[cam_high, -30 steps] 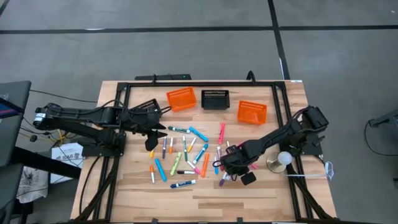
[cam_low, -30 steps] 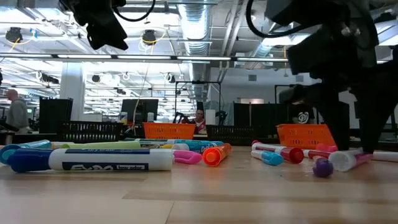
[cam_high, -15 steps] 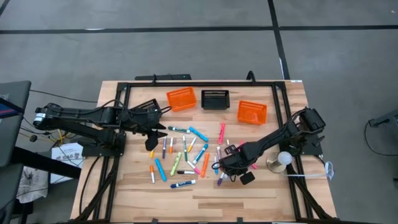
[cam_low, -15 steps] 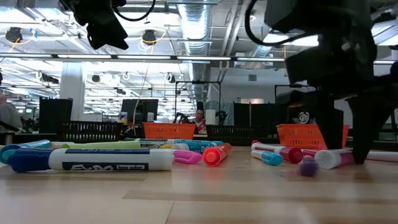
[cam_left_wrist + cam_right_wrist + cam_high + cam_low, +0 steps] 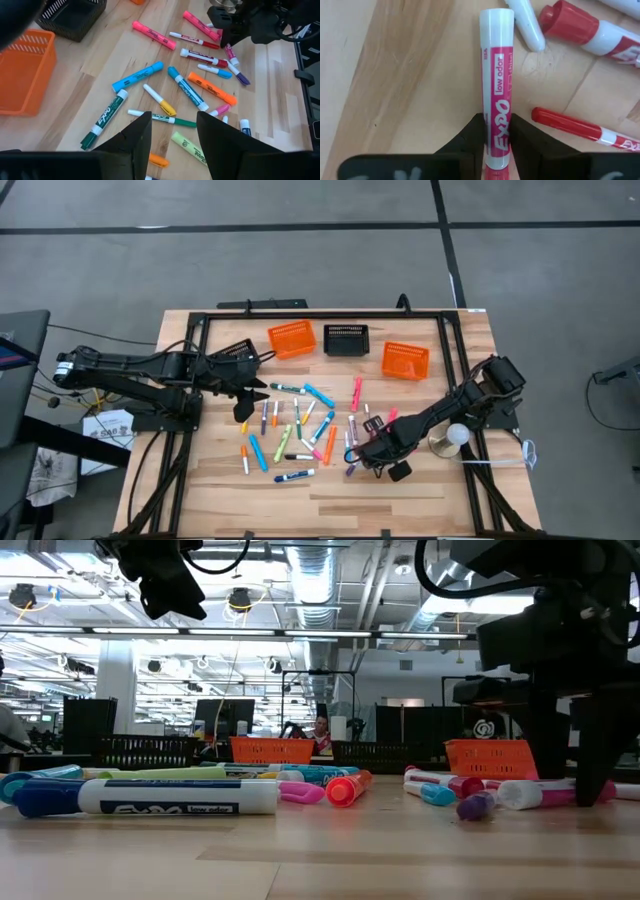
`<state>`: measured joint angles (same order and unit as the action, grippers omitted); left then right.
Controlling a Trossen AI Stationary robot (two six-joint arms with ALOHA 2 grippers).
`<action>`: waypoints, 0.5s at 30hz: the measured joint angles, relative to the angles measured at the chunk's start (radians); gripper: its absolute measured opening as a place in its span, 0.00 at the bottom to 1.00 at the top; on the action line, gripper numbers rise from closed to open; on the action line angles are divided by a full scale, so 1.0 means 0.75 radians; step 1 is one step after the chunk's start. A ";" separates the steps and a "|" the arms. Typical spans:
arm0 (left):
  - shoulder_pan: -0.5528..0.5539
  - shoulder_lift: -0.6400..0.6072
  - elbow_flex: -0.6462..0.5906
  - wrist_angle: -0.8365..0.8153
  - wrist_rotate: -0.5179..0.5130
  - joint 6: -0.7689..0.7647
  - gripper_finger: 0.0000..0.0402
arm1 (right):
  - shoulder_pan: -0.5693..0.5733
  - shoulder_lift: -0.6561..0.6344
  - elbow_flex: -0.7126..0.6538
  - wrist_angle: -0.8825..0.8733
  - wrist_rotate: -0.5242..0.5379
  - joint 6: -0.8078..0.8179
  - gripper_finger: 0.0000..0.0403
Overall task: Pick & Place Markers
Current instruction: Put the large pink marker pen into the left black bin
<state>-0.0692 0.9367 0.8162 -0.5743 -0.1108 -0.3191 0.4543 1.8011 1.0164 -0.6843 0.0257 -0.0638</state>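
Note:
Many markers (image 5: 300, 425) in pink, blue, green, orange and white lie scattered on the middle of the wooden table. My right gripper (image 5: 372, 452) is down at the pile's right edge, shut on a pink marker with a white barrel (image 5: 497, 75) that lies flat on the wood. A purple marker (image 5: 475, 805) lies just beside it. My left gripper (image 5: 243, 408) hangs open above the pile's left side, holding nothing. In the left wrist view, markers (image 5: 187, 92) show between and beyond its fingers. My right gripper pinches the pink marker between its two fingers (image 5: 472, 135) on the pink-printed part of the barrel near the cap end (image 5: 498, 117). The fingers come from above and lie across the marker. It rests flat on the table, its white end (image 5: 496, 22) pointing away from the fingers.
Along the far side stand an orange basket (image 5: 291, 338), a black basket (image 5: 346, 339) and another orange basket (image 5: 404, 360). Another black basket (image 5: 232, 352) sits by my left arm. A white ball on a round metal base (image 5: 452, 438) stands beside my right arm.
My right gripper has turned a little and come down slightly, staying low at the table. The white-and-pink marker and the purple marker beside it have slid along the wood.

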 joint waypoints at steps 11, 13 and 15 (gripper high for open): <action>0.000 0.000 0.000 0.009 -0.001 0.000 0.39 | 0.005 0.010 0.047 -0.109 -0.001 0.075 0.16; 0.000 0.000 0.000 0.010 -0.001 0.000 0.39 | 0.003 0.011 0.077 -0.133 -0.004 0.075 0.16; 0.000 0.000 0.000 0.011 0.000 0.000 0.39 | 0.003 0.010 0.106 -0.173 -0.004 0.075 0.15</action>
<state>-0.0692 0.9367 0.8162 -0.5664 -0.1112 -0.3191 0.4568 1.8084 1.0959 -0.8138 0.0227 -0.0073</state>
